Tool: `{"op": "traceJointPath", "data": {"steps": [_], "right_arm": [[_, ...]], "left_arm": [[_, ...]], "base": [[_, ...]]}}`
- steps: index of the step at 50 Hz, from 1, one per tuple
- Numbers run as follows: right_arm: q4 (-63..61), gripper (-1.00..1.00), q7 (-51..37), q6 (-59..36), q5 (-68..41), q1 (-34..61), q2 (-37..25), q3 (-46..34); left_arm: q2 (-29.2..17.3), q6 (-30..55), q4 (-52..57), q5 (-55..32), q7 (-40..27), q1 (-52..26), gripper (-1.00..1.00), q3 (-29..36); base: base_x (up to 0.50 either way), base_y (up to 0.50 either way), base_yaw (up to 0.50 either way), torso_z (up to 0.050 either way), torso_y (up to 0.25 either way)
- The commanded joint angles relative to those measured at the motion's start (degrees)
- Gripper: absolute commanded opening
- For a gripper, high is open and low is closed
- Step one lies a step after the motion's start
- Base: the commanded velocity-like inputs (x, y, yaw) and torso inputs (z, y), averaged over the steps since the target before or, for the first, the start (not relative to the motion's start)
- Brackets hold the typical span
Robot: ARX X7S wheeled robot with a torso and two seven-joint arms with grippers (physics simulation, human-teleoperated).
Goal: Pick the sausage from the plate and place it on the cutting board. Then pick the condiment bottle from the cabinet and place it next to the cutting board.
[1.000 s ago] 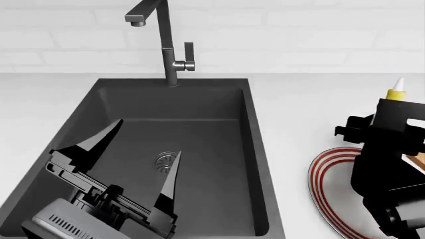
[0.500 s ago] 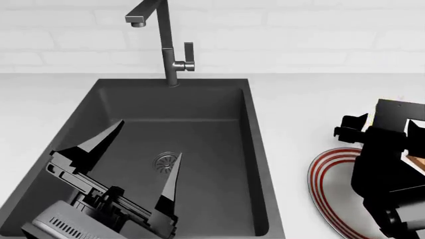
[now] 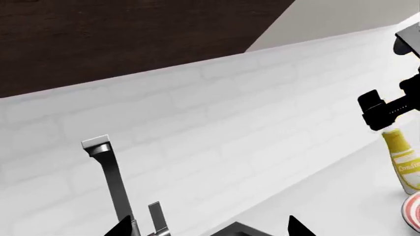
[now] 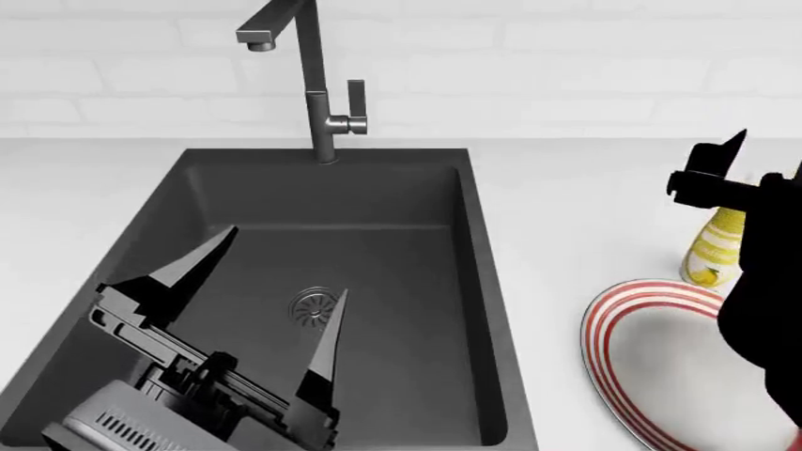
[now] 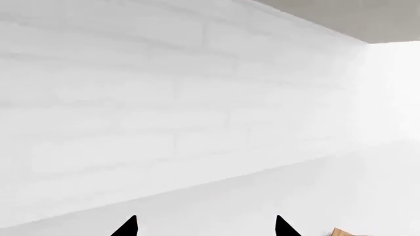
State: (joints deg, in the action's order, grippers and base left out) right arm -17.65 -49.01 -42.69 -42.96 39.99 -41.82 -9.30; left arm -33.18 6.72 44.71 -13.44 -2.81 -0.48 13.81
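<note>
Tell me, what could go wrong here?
The condiment bottle stands on the counter right beside the plate, and the right arm hangs just above it; a small swing might knock it over. The left hand hangs open over the sink, so a careless move could hit the tap.

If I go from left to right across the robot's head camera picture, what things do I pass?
The black open left gripper over the dark grey sink → the tall grey metal faucet → the round plate with the red-and-white striped rim → the small yellow condiment bottle → the black right arm.
</note>
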Motion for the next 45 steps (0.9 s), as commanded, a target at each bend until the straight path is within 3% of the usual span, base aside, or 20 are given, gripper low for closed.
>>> {"op": "traceJointPath", "data": {"steps": [1, 11, 16, 20, 26, 31, 37, 40, 45], "right_arm": [[-14.0, 1.00, -3.3, -7.2, -10.0, 4.4, -4.3, 6.2], [-27.1, 1.00, -11.5, -15.5, -32.9, 8.6, -12.1, 17.3], [-31.7, 1.00, -13.8, -15.0, -43.6, 4.1, -16.3, 24.7], [-35.2, 1.00, -14.3, -14.2, -52.1, -3.3, -19.3, 35.2], [-40.4, 1.00, -11.0, -18.2, -65.7, -14.9, -18.3, 58.9], [-42.0, 1.00, -2.6, -27.9, -77.6, -19.9, -12.8, 83.0], [-40.3, 1.00, 9.2, -44.9, -95.4, -19.0, -2.0, 111.6], [-42.3, 1.00, 30.1, -47.3, -92.1, -24.3, 4.5, 129.7], [-42.3, 1.00, 54.8, -47.3, -86.4, -26.8, 11.7, 146.0]], "left_arm": [[0.0, 0.2, 0.2, -0.1, -0.2, -0.1, 1.00, 0.1], [-0.3, 1.1, 1.2, -2.4, -1.9, 0.0, 1.00, -2.8], [-0.6, 1.3, 1.9, -3.7, -2.7, 0.2, 1.00, -4.5], [-0.8, 1.5, 2.4, -4.5, -3.2, 0.4, 1.00, -5.4], [-1.1, 0.6, 3.0, -5.4, -3.7, 1.6, 1.00, -7.0], [-1.5, -1.9, 3.6, -5.9, -3.9, 4.4, 1.00, -9.1], [-1.5, -9.8, 3.6, -6.2, -2.9, 11.3, 1.00, -12.9], [-1.0, -14.9, 3.3, -6.1, -2.1, 15.8, 1.00, -14.9], [0.1, -22.8, 3.7, -5.4, -1.2, 23.5, 1.00, -18.9]], "base": [[0.00, 0.00, 0.00, 0.000, 0.000], [0.00, 0.00, 0.00, 0.000, 0.000], [0.00, 0.00, 0.00, 0.000, 0.000], [0.00, 0.00, 0.00, 0.000, 0.000], [0.00, 0.00, 0.00, 0.000, 0.000], [0.00, 0.00, 0.00, 0.000, 0.000], [0.00, 0.00, 0.00, 0.000, 0.000], [0.00, 0.00, 0.00, 0.000, 0.000], [0.00, 0.00, 0.00, 0.000, 0.000]]}}
